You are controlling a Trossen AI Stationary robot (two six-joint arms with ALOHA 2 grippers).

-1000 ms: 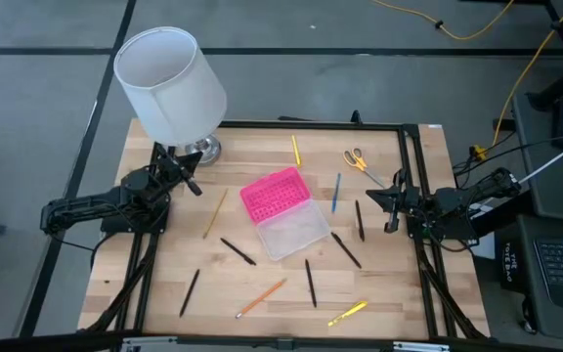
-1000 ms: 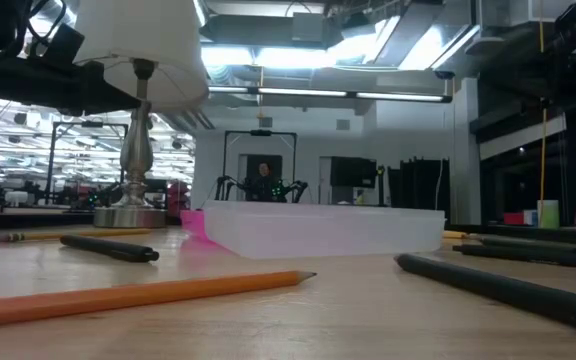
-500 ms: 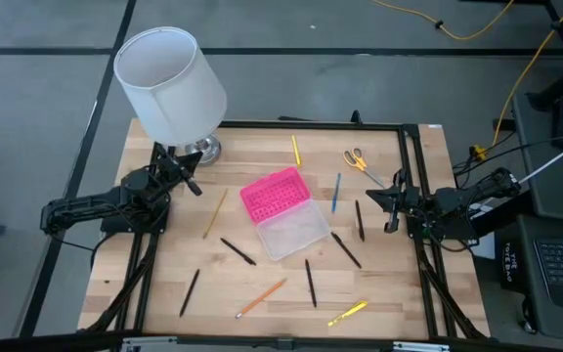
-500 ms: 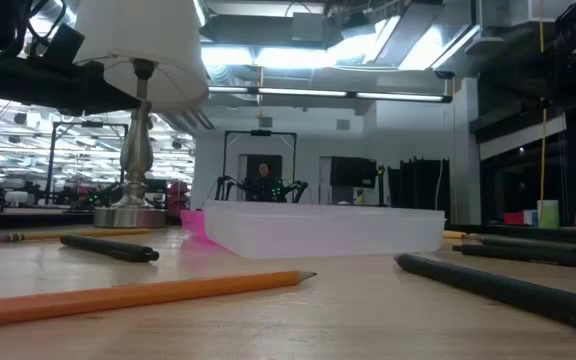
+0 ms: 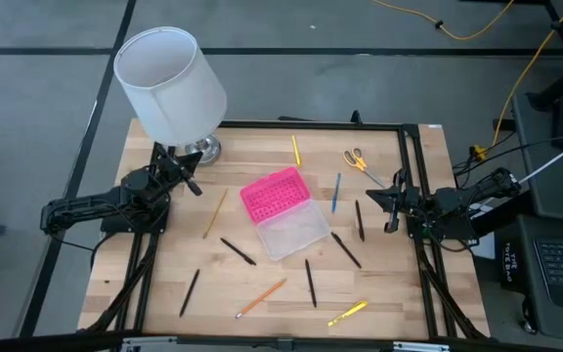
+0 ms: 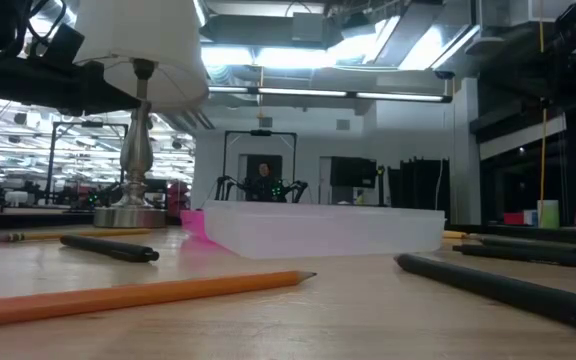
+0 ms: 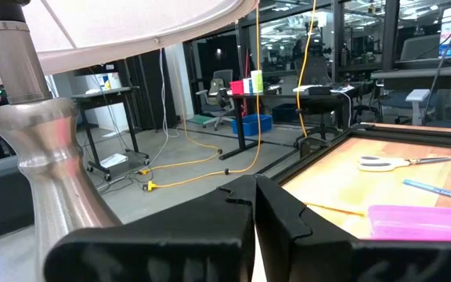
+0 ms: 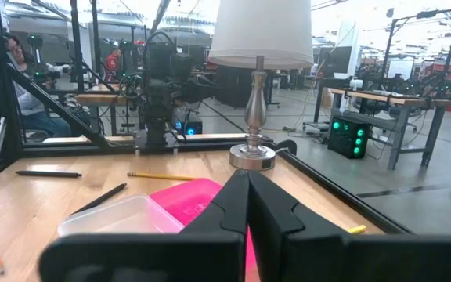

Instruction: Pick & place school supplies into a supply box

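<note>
supply box point(image 5: 283, 213) lies open mid-table, between both closed jaws.

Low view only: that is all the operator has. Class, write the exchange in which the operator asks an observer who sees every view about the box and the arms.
Operator: Is the box open?
Observer: Yes. From above, the supply box has its pink lid folded back flat, and nothing shows in the clear base.
Operator: Where are the arms?
Observer: Both wait at the table's sides, jaws shut and empty: the left gripper by the lamp, the right gripper at the right edge.
</note>
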